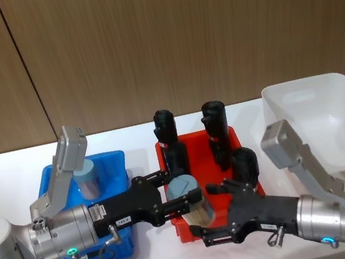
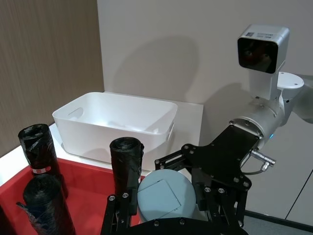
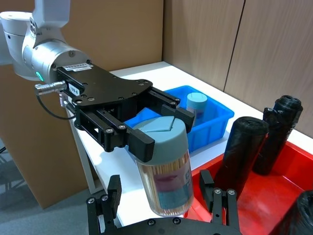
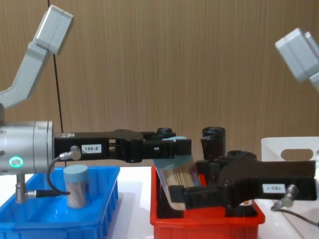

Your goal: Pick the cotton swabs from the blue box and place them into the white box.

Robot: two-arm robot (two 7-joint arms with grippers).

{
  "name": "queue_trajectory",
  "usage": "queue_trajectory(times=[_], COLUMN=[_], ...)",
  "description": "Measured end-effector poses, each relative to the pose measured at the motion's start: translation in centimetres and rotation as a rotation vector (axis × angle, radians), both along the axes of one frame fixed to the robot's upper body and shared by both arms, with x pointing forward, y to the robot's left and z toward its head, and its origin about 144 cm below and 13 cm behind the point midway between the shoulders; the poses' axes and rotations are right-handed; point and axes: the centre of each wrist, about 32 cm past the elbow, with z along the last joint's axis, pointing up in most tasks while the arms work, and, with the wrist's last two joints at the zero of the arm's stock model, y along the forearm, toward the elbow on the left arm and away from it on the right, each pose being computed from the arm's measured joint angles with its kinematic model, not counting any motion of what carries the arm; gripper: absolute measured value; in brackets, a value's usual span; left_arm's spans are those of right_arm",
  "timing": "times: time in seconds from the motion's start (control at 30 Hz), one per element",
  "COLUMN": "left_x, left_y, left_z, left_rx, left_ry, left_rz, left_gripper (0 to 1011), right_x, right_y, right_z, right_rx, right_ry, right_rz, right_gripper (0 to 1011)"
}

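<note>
1. Pinching the pale blue round lid of a small clear plastic cylindrical tub of cotton swabs [image 3: 166, 181], the left hand [image 1: 183, 187] reaches in from the left. It holds the tub in the air over the front left part of a bright red shallow plastic bin [image 4: 209, 226].
2. The tub hangs tilted, lid uppermost, with thin white-tipped sticks visible through its wall.
3. The right hand [image 1: 210, 214] comes in from the right with its fingers spread, one on each side of the tub's lower body; I cannot tell whether they touch it.
4. A second tub [image 4: 76, 185] of the same kind stands upright in the bright blue shallow plastic box [image 1: 108, 159], on the white counter [image 1: 135, 142] just left of the red bin.
5. Four tall black rolls [image 1: 213, 116] stand in the red bin.
6. The translucent white rectangular plastic box [image 2: 112, 132] sits on the counter to the right of the red bin.
</note>
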Motion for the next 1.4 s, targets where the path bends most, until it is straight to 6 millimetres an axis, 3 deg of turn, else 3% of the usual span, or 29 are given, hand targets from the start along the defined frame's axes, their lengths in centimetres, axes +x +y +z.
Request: queue_trajectory(times=[0.47, 0.5, 0.8, 1.0, 1.13, 1.27, 1.4], left_x=[0.0, 0.0, 0.0, 0.0, 0.0, 0.0, 0.0], left_y=[0.0, 0.0, 0.0, 0.0, 0.0, 0.0, 0.0], left_z=[0.0, 0.0, 0.0, 0.0, 0.0, 0.0, 0.0], left_rx=[0.000, 0.000, 0.000, 0.000, 0.000, 0.000, 0.000], left_ry=[0.000, 0.000, 0.000, 0.000, 0.000, 0.000, 0.000], left_rz=[0.000, 0.000, 0.000, 0.001, 0.000, 0.000, 0.000], left_gripper=[660, 660, 660, 660, 711, 865, 929], right_x=[1.4, 1.6, 2.1, 2.2, 2.3, 2.3, 2.2], right_y=[1.6, 1.7, 2.3, 2.6, 2.7, 2.8, 2.6], right_z=[-0.3, -0.4, -0.4, -0.5, -0.4, -0.4, -0.4], right_rx=[-0.012, -0.012, -0.014, -0.014, -0.014, -0.011, -0.008], right_ry=[0.001, 0.002, 0.002, 0.001, 0.001, 0.002, 0.001], right_rz=[0.014, 0.015, 0.017, 0.018, 0.019, 0.017, 0.014], right_gripper=[978, 915, 685, 637, 636, 637, 636])
